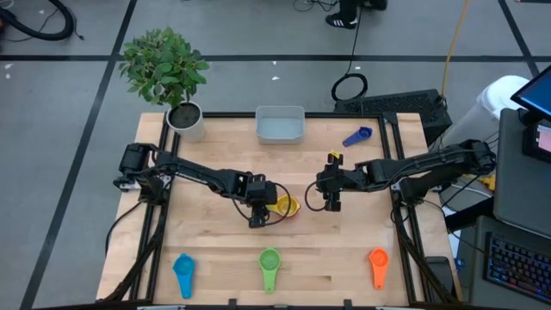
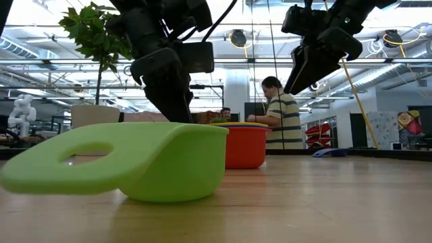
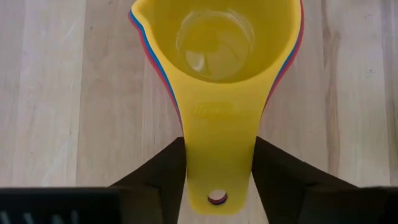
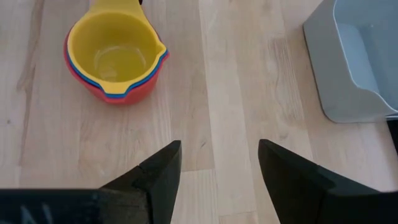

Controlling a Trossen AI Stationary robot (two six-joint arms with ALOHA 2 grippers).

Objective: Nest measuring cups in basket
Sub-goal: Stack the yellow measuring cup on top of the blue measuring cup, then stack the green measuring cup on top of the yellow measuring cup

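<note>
A nested stack of measuring cups [image 1: 285, 207], yellow inside dark blue inside red, stands on its base at mid-table [image 2: 243, 145]. My left gripper [image 3: 219, 168] is at the stack's handle [image 1: 267, 210], shut on it. My right gripper [image 4: 219, 149] hangs open above bare table just right of the stack [image 1: 331, 196]. The light blue cup [image 1: 183, 271], green cup [image 1: 269, 265] and orange cup [image 1: 377, 265] lie along the near edge. A dark blue cup [image 1: 358, 136] lies right of the pale basket [image 1: 280, 125] at the far edge. My left gripper pinches the stack's yellow handle [image 3: 217, 124] between its two fingers [image 3: 165, 174], one on each long edge, near the handle's free end with the hole. The fingers come from above, pointing down. The stack stands upright on the table.
A potted plant [image 1: 188, 120] stands at the far left corner. The green cup [image 2: 135, 162] fills the low view's foreground. Bare wood lies between the stack and the basket. A person [image 2: 280, 115] stands in the room beyond the table.
</note>
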